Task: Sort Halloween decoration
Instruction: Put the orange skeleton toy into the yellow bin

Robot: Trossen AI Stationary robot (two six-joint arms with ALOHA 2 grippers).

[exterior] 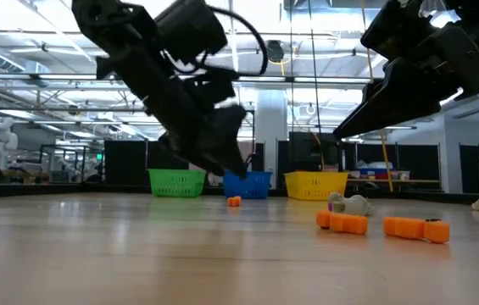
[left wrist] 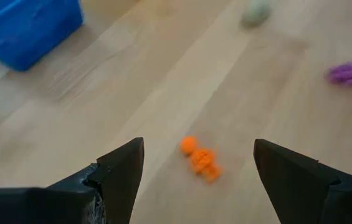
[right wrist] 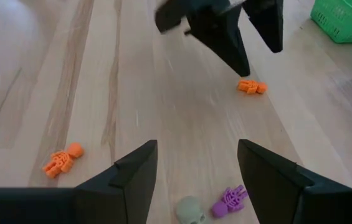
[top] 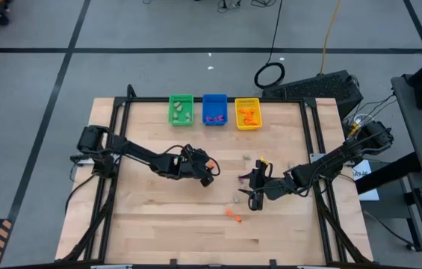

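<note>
Both tools spread, empty: left tool point(left wrist: 197, 180) over orange plastic skeleton trinket point(left wrist: 200, 159); right tool point(right wrist: 197, 180).

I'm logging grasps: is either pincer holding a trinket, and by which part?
Nothing is held: the left pincer and the right pincer are both open, empty.

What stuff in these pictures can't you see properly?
- Inside the green bin, blue bin and yellow bin: high view shows only tiny specks; low view hides them behind the walls.
- Purple trinket: blurred, left wrist view.
- Pale trinket: cut off by the right wrist picture's edge.
</note>
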